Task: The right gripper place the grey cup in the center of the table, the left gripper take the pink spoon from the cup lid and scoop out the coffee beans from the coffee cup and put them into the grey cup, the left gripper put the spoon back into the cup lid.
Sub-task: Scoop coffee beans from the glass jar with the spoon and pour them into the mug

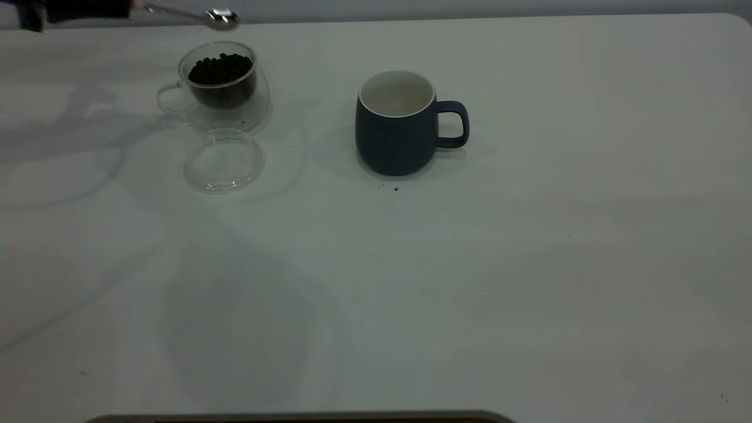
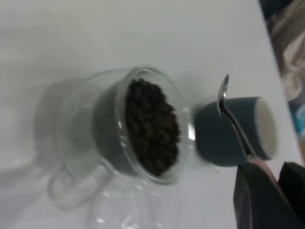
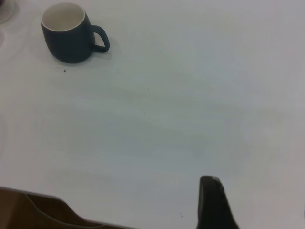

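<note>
Few dark specks dot the table (image 1: 529, 294) (white); left tool (image 2: 267, 191) pinches pink spoon (image 1: 200, 15)

You're looking at a wide white table (image 1: 529, 264). It's carrying a bean-filled clear glass cup (image 1: 220, 88), a clear glass lid (image 1: 224, 160) and a slate-blue ceramic mug (image 1: 399, 126).

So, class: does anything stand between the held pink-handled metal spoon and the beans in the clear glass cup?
Nothing visible does. The pink-handled metal spoon hangs above the open clear glass cup; its lid lies beside it.
</note>
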Available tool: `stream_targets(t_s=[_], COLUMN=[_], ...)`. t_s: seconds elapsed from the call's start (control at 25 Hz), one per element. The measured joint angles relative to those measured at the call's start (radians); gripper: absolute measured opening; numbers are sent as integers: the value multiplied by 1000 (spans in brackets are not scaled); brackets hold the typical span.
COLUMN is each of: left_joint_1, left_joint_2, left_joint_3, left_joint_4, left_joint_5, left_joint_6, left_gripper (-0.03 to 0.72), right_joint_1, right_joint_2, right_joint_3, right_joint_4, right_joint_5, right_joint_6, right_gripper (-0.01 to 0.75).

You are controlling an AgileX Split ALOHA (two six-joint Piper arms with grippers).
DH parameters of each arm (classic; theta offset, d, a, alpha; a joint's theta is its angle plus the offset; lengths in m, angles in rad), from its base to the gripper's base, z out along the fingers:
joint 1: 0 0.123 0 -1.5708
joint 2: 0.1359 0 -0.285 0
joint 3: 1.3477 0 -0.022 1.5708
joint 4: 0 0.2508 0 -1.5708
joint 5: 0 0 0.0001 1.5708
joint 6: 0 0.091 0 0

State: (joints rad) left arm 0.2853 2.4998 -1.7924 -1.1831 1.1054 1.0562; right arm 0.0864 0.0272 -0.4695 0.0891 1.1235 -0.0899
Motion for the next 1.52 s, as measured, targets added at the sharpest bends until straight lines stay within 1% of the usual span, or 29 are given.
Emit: stream_targets(t_s=[0.08, 0.2, 0.32, 0.44, 0.68, 0.92, 1.08, 1.28, 1.52], left_joint_1=[-13, -15, -15, -15, -14, -14, -14, -14, -15], left_joint_2=[9, 11, 12, 12, 12, 20, 50, 85, 90], left_joint_3=[0, 0, 0, 0, 0, 0, 0, 0, 0], left_joint_4=[0, 0, 0, 0, 4, 67, 66, 56, 25], left_joint_5=[-47, -101, -137, -148, -147, -141, -139, -110, -95], left_joint_6=[11, 45, 70, 91, 121, 124, 125, 120, 63], left_gripper=[116, 116, 116, 116, 116, 116, 116, 116, 116], right_joint_1=[0, 0, 0, 0, 0, 0, 0, 0, 0], right_joint_2=[0, 0, 0, 0, 0, 0, 0, 0, 0], right_joint_3=[0, 0, 0, 0, 0, 0, 0, 0, 0], right_joint_4=[0, 0, 0, 0, 0, 0, 0, 0, 0], right_joint_5=[0, 0, 0, 0, 0, 0, 0, 0, 0], right_joint_6=[0, 0, 0, 0, 0, 0, 0, 0, 0], right_gripper=[483, 483, 483, 483, 483, 483, 483, 483, 483])
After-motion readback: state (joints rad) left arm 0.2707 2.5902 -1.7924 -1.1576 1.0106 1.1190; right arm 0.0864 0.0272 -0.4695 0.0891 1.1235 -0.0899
